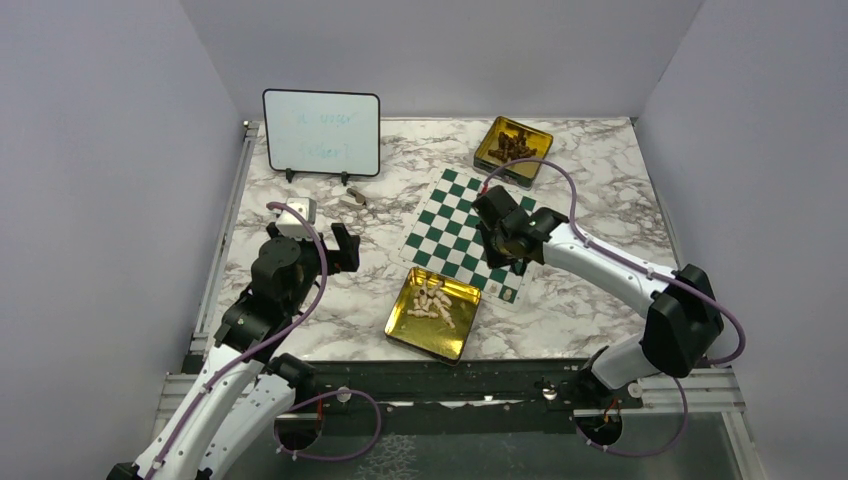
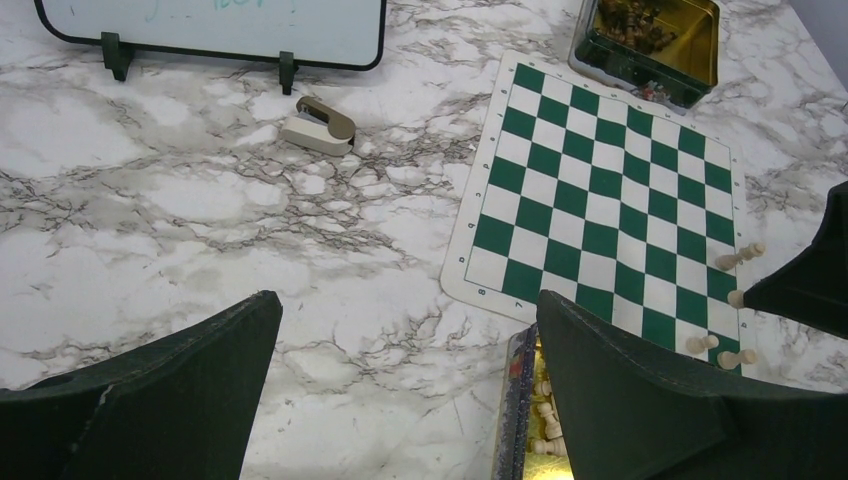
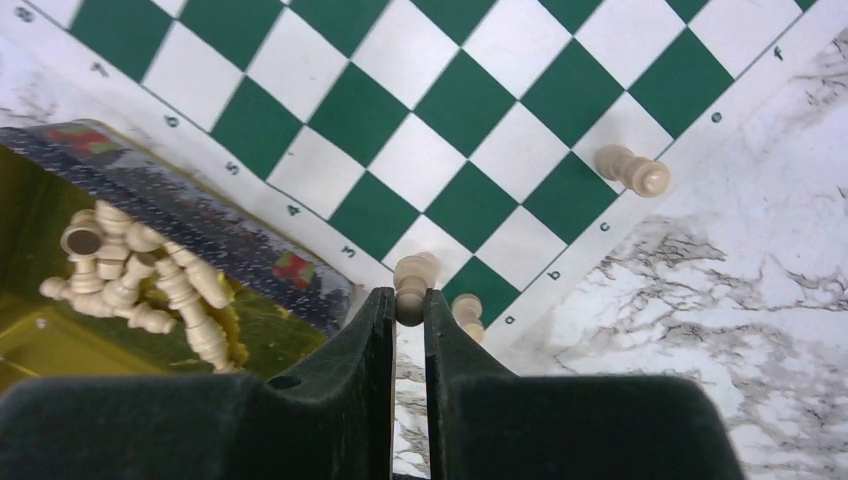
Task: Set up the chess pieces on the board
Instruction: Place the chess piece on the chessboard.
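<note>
Cream on green: holding one chess piece (image 3: 411,278) in narrowed right gripper (image 3: 407,300) over the board (image 3: 420,160) corner; could topple it or bump the neighbouring piece (image 3: 467,308) on release. Left gripper (image 2: 405,310) wide, empty.

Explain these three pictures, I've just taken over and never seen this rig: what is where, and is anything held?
Two robot arms are bolted at the near edge of a marble table, each ending in a two-finger gripper. The wide picture looks down from above and behind them; the other two come from wrist cameras, so the dark shapes at their bottom are fingers. On the table: a green and white board, a gold tin of pale chess pieces, a farther tin of dark ones, a whiteboard. The left gripper is open and empty. The right gripper pinches one pale piece at the board's edge.
</note>
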Controlling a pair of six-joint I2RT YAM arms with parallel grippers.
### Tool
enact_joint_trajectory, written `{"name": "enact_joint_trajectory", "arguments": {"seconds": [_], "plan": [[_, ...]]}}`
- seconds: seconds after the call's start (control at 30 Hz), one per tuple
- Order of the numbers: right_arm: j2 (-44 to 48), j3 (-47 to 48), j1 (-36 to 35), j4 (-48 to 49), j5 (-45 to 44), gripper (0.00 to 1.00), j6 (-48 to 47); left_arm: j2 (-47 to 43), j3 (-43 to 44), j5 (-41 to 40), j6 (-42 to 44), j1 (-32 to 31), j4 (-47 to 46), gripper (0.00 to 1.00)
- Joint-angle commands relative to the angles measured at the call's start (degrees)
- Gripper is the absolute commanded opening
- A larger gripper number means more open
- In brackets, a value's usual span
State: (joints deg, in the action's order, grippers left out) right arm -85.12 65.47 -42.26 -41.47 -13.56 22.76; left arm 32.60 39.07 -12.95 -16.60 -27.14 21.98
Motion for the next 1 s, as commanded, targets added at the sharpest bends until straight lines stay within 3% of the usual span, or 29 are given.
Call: {"name": "enact_joint_trajectory", "arguments": {"seconds": [0.0, 0.97], "plan": [[-0.75, -2.26, 2.83, 1.09, 1.75, 0.16, -1.98, -0.08, -0.13, -0.19, 0.60, -0.13, -1.43, 0.99], [-7.96, -4.77, 9.48, 5.74, 7.81, 0.17, -4.31, 0.30, -0.22, 0.32, 0.69, -0.19, -1.59, 0.99]]}}
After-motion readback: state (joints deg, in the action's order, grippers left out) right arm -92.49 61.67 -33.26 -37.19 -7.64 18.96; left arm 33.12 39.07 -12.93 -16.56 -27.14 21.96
